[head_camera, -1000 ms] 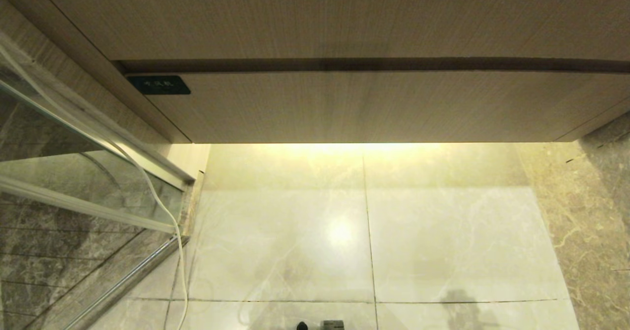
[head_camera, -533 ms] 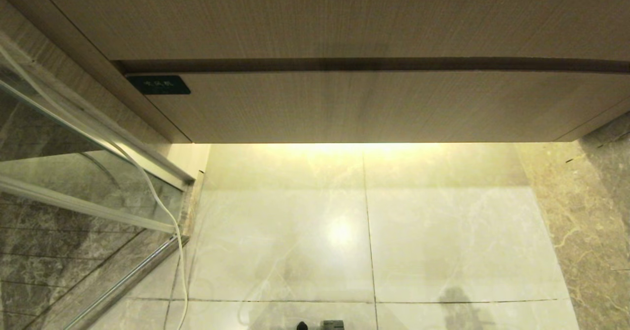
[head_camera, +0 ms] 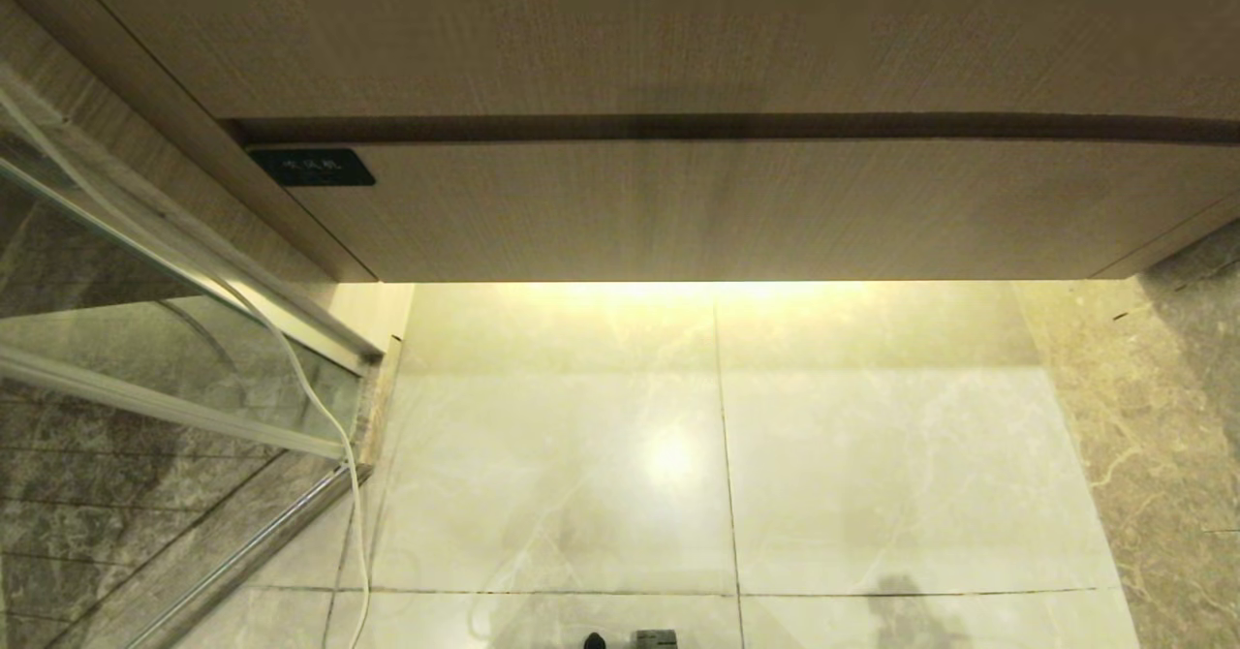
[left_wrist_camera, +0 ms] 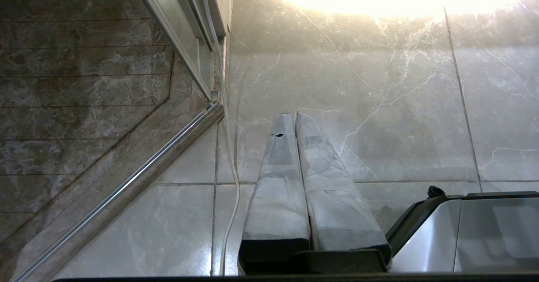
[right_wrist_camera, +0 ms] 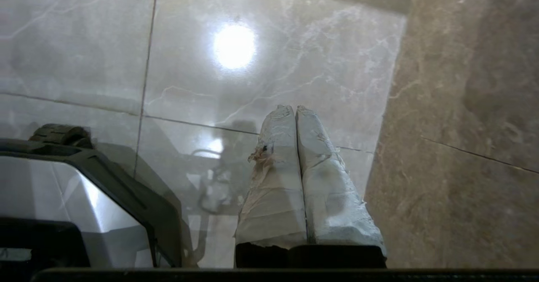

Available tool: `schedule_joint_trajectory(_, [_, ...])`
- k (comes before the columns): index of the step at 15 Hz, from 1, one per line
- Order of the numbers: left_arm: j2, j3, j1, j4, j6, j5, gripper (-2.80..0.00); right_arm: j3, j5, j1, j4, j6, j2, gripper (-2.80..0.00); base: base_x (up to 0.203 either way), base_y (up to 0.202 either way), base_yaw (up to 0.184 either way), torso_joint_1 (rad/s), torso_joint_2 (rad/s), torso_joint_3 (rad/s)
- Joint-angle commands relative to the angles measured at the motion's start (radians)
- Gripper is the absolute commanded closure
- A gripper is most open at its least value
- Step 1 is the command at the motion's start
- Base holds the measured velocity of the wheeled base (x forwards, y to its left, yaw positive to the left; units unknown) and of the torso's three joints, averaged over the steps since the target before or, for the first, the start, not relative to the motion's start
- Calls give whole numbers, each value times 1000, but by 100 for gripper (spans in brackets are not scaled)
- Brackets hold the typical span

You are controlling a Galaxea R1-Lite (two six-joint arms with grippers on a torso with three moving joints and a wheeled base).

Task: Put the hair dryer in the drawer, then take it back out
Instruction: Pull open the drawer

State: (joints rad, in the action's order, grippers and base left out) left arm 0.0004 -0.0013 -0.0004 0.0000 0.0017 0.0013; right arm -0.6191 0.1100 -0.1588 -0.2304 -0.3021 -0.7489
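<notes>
Drawer (head_camera: 736, 208) shut flush, spans far side of head view, dark label (head_camera: 312, 167) at its left end; taller plain panel (head_camera: 630, 29) above. Hair dryer nowhere in sight, so its long axis unknown. Marble floor (head_camera: 872, 475) glossy below. Neither arm in head view. Right gripper (right_wrist_camera: 296, 110) low over floor, drawer lies far ahead and above; fingers pressed together, empty. Left gripper (left_wrist_camera: 293, 115) likewise closed, empty, parked near glass door rail (left_wrist_camera: 126, 181). Which arm nearer drawer: unclear.

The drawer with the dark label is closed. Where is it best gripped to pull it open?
Probably the top edge of the drawer, reached through the dark gap under the upper panel, coming from the front. The drawer front is flat, with no handle or knob showing.
</notes>
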Motion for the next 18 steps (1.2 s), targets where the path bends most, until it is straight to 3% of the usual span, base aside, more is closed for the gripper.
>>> schedule_joint_trajectory(1, [0,0,-1,0,0,0,0,-5,3,43,7,-1,-48,0,0,0,0,0,0,0])
schedule_joint_trajectory(11, [0,0,0,0,-2,0,0,-121,38,325,319,-59,-346,0,0,0,0,0,0,0])
schedule_joint_trajectory(14, [0,0,-1,0,0,0,0,-161,55,385,344,-72,-411,0,0,0,0,0,0,0])
schedule_joint_trajectory(16, [0,0,-1,0,0,0,0,-173,108,401,335,-95,-423,0,0,0,0,0,0,0])
schedule_joint_trajectory(17, [0,0,-1,0,0,0,0,-176,117,403,333,-112,-430,-280,0,0,0,0,0,0])
schedule_joint_trajectory(18, [0,0,-1,0,-1,0,0,-181,125,403,332,-126,-439,-280,0,0,0,0,0,0])
